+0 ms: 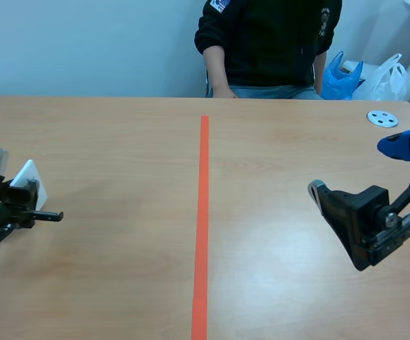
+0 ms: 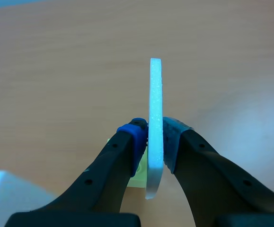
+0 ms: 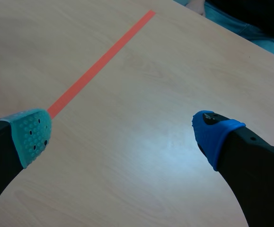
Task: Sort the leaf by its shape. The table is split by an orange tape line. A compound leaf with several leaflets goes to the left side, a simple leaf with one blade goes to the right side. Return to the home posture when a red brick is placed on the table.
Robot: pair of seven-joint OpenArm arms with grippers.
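Left of the orange tape line [image 1: 203, 212]: my left gripper [image 2: 155, 137] is clamped on a white foam card [image 2: 155, 94], held upright and edge-on above the wooden table [image 1: 120, 142]. Right of it: my right gripper [image 3: 122, 137], fingers wide apart. Far edge: pale wall [image 1: 84, 42], seated person [image 1: 268, 42], plastic bags [image 1: 343, 78], white disc [image 1: 382, 118].
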